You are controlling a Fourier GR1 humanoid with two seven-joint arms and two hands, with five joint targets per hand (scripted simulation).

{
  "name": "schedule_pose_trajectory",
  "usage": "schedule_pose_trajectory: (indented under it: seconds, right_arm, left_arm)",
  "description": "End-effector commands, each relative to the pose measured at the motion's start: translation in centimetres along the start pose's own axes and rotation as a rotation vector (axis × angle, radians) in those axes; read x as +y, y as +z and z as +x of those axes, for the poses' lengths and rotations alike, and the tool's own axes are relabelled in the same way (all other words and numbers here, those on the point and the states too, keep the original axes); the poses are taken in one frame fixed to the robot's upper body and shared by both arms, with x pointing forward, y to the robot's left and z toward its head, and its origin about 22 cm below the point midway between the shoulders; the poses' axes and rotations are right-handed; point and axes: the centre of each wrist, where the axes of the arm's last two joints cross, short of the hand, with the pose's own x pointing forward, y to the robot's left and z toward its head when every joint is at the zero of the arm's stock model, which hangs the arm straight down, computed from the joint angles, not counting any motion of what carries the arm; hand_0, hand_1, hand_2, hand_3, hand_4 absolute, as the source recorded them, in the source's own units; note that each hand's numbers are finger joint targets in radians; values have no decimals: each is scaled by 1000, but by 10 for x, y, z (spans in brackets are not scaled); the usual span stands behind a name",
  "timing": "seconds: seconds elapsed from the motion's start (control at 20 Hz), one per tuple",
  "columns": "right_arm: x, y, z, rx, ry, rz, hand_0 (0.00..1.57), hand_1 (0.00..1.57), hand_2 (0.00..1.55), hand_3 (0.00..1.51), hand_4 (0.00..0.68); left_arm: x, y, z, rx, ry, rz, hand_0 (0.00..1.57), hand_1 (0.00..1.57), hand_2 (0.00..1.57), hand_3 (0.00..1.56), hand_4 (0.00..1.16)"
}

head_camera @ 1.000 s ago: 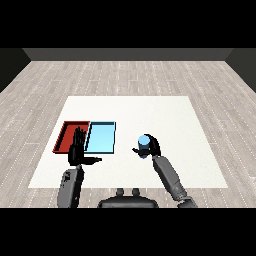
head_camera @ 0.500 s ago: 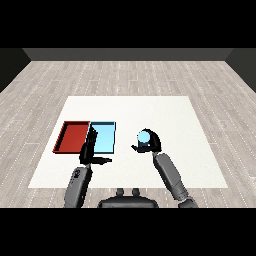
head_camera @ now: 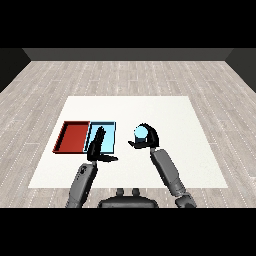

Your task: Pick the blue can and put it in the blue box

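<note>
Both hands raised: right hand [head_camera: 148,142] curls round blue can [head_camera: 141,133], left hand [head_camera: 98,146] straight-fingered over blue tray [head_camera: 109,136].

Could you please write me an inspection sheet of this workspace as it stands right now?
Surface: white table, on a grey plank floor.
Job's things: blue can held in the right hand, to the right of the trays, not in either; blue tray lies beside the red tray, touching it on its right.
Clutter: nothing seen.
Hands: right hand curled round the blue can; left hand open, fingers straight, reaching over the blue tray's near part, thumb out to the side.
Cables: nothing seen.
Surroundings: dark wall behind the floor; nothing else seen.
</note>
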Motion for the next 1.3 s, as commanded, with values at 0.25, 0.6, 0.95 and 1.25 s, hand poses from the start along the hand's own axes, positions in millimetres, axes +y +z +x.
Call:
schedule_pose_trajectory:
  seconds: [0.25,0.6,0.95,1.25]
  right_arm:
    - [0,-2,6,-17,14,18,1435,1435,1433,1406,661]
    - [32,4,9,-30,-11,50,1414,1414,1445,1414,660]
    - [28,-12,35,-36,-17,88,1403,1403,1439,1403,668]
    - [38,-19,9,-58,-16,105,1402,1402,1446,1411,682]
  left_arm:
    - [-29,-10,2,9,-8,-43,0,0,0,0,0]
    - [-53,-31,-19,82,-4,-59,0,0,0,0,0]
    - [-54,-19,-48,120,3,-68,0,0,0,0,0]
    - [-60,-21,-40,128,0,-85,0,0,0,0,0]
